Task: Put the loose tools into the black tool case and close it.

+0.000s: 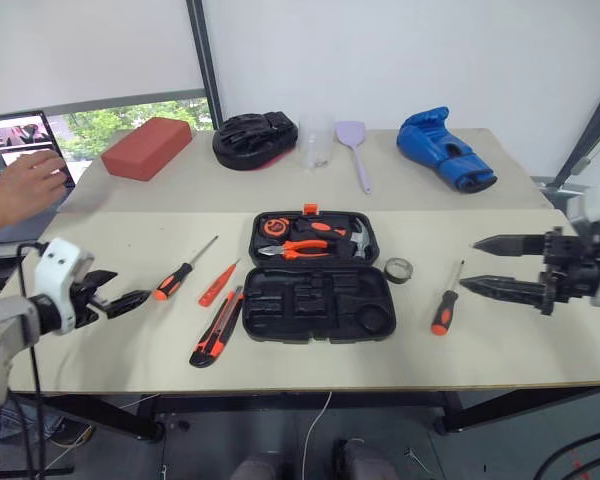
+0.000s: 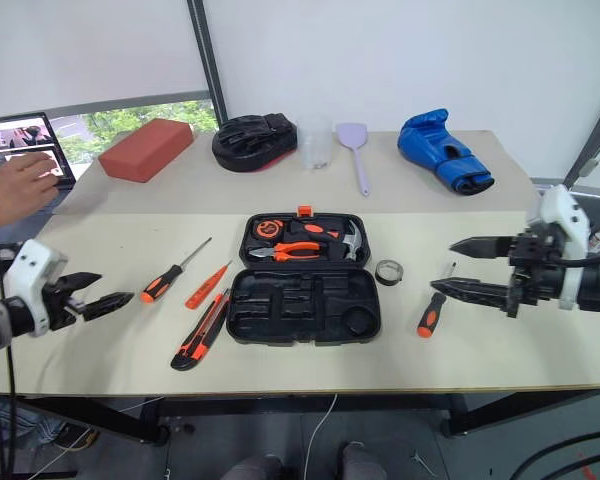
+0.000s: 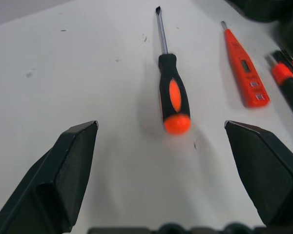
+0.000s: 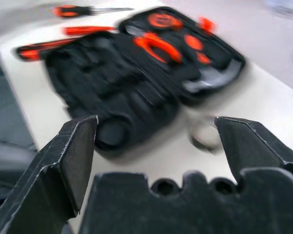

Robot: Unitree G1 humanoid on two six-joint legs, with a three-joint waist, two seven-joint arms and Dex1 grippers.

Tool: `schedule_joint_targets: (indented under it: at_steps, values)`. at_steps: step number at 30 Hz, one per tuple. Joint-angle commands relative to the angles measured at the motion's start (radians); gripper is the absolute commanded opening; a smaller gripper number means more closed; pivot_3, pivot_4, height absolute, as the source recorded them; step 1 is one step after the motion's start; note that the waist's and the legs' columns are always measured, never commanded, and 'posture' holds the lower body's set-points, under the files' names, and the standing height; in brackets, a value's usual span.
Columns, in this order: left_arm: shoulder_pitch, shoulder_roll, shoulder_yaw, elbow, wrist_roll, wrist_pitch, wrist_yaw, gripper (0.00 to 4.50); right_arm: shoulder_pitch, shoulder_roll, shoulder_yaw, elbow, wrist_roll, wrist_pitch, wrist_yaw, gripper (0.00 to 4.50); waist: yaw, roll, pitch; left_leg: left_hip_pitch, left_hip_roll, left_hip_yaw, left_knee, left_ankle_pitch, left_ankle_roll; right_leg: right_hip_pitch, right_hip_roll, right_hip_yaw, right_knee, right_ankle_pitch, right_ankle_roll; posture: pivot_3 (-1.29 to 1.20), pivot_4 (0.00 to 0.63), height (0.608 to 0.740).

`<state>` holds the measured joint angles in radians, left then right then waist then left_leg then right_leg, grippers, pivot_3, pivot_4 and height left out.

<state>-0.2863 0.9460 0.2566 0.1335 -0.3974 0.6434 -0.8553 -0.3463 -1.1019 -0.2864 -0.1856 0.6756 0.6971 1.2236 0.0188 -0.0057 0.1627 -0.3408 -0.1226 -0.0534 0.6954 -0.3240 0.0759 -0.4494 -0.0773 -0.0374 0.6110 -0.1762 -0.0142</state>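
The left gripper (image 1: 130,298), wide open and empty, points at the orange butt of the left screwdriver (image 1: 183,270), whose shaft runs to the far right. The black tool case (image 1: 318,277) lies open mid-surface. The right gripper (image 1: 478,265), also wide and empty, hovers just right of the other screwdriver (image 1: 445,306), lying near-to-far.

The two head views look forward and down over the table (image 1: 480,355), sharing the open black tool case (image 1: 318,300). The left wrist view hangs close above a black-and-orange screwdriver (image 3: 173,92); the right wrist view faces the case from nearby.
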Motion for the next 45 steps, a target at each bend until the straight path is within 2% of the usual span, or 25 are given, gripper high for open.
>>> schedule_joint_targets:
  at_steps: [1, 4, 10, 13, 16, 21, 24, 28, 32, 36, 38, 45]
  values:
    - [-0.113, -0.001, -0.092, 0.086, 0.050, 0.008, -0.028, 4.45, -0.063, 0.019, 0.036, -0.082, 0.042, 0.017, -0.009, 4.47, -0.005, 0.000, 0.000, -0.002, 0.000, 0.000, 0.001, 0.000, 0.000, -0.002, 0.000, 0.000, 0.000, 0.000, 0.000, 0.00, 0.150, 0.740]
    - [-0.185, -0.020, -0.158, 0.150, 0.077, -0.004, -0.060, 4.45, -0.101, 0.050, 0.069, -0.100, 0.030, 0.005, -0.034, 4.47, -0.008, 0.000, 0.000, -0.010, -0.001, 0.000, 0.006, 0.001, 0.001, -0.009, 0.000, -0.002, 0.002, 0.001, -0.001, 0.00, 0.150, 0.740]
    - [-0.324, -0.077, -0.283, 0.362, 0.193, 0.003, -0.037, 4.45, -0.136, 0.105, 0.115, -0.111, -0.006, -0.034, -0.066, 4.47, -0.005, -0.001, 0.000, -0.012, -0.002, -0.001, 0.008, 0.001, 0.001, -0.009, -0.001, -0.003, 0.001, 0.001, -0.001, 0.00, 0.150, 0.740]
    - [-0.358, -0.097, -0.295, 0.420, 0.212, -0.033, -0.054, 3.65, -0.137, 0.116, 0.123, -0.109, -0.021, -0.053, -0.072, 4.50, -0.005, 0.000, 0.000, -0.012, -0.002, -0.001, 0.010, 0.001, 0.000, -0.009, -0.001, -0.003, 0.002, 0.001, -0.001, 0.00, 0.150, 0.740]
    - [-0.365, -0.107, -0.288, 0.435, 0.212, -0.060, -0.088, 2.48, -0.131, 0.120, 0.123, -0.113, -0.027, -0.063, -0.076, 4.50, -0.006, 0.000, 0.000, -0.012, -0.002, -0.001, 0.012, 0.001, 0.000, -0.009, -0.001, -0.002, 0.004, 0.001, -0.001, 0.00, 0.150, 0.740]
    - [-0.394, -0.108, -0.248, 0.470, 0.210, -0.142, -0.106, 0.87, -0.090, 0.115, 0.125, -0.142, -0.024, -0.063, -0.070, 4.50, 0.000, 0.000, 0.000, -0.012, -0.002, -0.001, 0.016, 0.001, 0.001, -0.009, -0.002, -0.003, 0.006, 0.001, -0.001, 0.00, 0.150, 0.740]
    - [-0.448, -0.093, -0.224, 0.471, 0.198, -0.232, -0.150, 0.87, -0.056, 0.095, 0.119, -0.165, -0.003, -0.031, -0.055, 4.50, 0.002, -0.001, 0.000, -0.013, -0.002, -0.001, 0.016, 0.001, 0.001, -0.009, -0.002, -0.003, 0.006, 0.001, -0.001, 0.00, 0.150, 0.740]
    - [-0.516, -0.084, -0.240, 0.376, 0.151, -0.334, -0.339, 0.87, -0.012, 0.079, 0.098, -0.187, 0.009, -0.019, -0.045, 4.50, 0.007, -0.005, 0.002, -0.016, -0.002, -0.002, 0.019, 0.001, 0.001, -0.010, -0.002, -0.003, 0.006, 0.002, -0.001, 0.00, 0.150, 0.740]
    - [-0.572, -0.143, -0.323, 0.298, 0.163, -0.400, -0.472, 0.87, 0.007, 0.092, 0.096, -0.194, -0.017, -0.043, -0.074, 4.50, 0.005, -0.005, 0.002, -0.016, -0.003, -0.002, 0.019, 0.001, 0.001, -0.009, -0.003, -0.004, 0.004, 0.003, 0.000, 0.00, 0.150, 0.740]
    - [-0.608, -0.196, -0.438, 0.317, 0.256, -0.489, -0.529, 0.87, 0.023, 0.099, 0.096, -0.198, -0.031, -0.055, -0.093, 4.50, 0.002, -0.005, 0.002, -0.016, -0.003, -0.001, 0.019, 0.002, 0.003, -0.009, -0.003, -0.003, 0.004, 0.003, 0.000, 0.00, 0.150, 0.740]
    - [-0.635, -0.237, -0.484, 0.355, 0.299, -0.534, -0.531, 0.87, 0.034, 0.099, 0.093, -0.204, -0.032, -0.057, -0.101, 4.50, 0.000, -0.005, 0.002, -0.016, -0.003, -0.001, 0.019, 0.005, 0.008, -0.009, -0.003, -0.003, 0.005, 0.003, 0.000, 0.00, 0.150, 0.740]
    - [-0.709, -0.338, -0.557, 0.535, 0.412, -0.645, -0.493, 0.87, 0.056, 0.109, 0.081, -0.215, -0.031, -0.061, -0.136, 4.50, -0.003, -0.005, 0.002, -0.017, -0.002, -0.001, 0.020, 0.005, 0.009, -0.010, -0.002, -0.003, 0.005, 0.003, 0.000, 0.00, 0.150, 0.740]
